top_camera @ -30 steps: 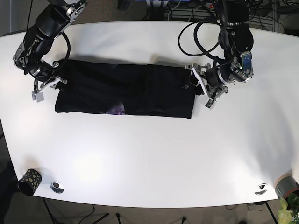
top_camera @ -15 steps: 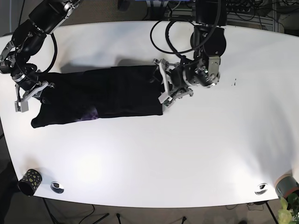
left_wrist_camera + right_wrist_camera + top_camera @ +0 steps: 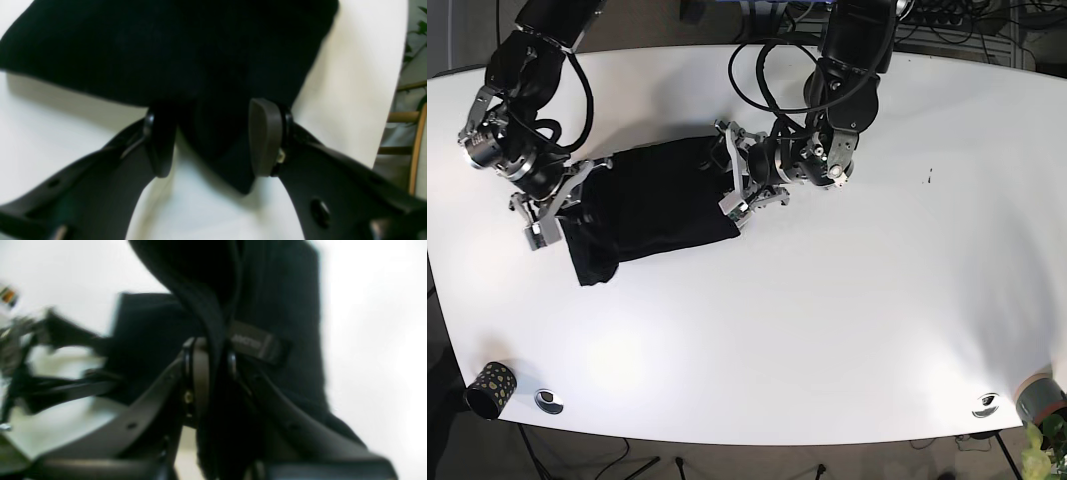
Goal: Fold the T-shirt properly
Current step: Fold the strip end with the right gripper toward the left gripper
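The black T-shirt [image 3: 652, 205] lies bunched into a short, slanted bundle on the white table [image 3: 827, 330], left of centre. My left gripper [image 3: 732, 190] is at the shirt's right end. In the left wrist view [image 3: 211, 140] its fingers [image 3: 265, 136] stand wide apart, with a corner of the shirt [image 3: 213, 60] between them. My right gripper [image 3: 557, 215] is at the shirt's left end. In the right wrist view [image 3: 218, 356] it is shut on a raised fold of the shirt [image 3: 280, 306], beside the sewn label [image 3: 255, 341].
A dark patterned cup [image 3: 492, 388] and a small round fitting [image 3: 549, 401] sit at the front left corner. Another fitting [image 3: 986, 405], a grey pot [image 3: 1039, 398] and a plant [image 3: 1042, 450] are at the front right. Cables hang over the back edge.
My left gripper has swept leftward, bringing the shirt's right end over toward the left. The shirt went from a long strip to a short bundle. My right gripper shifted rightward with its end.
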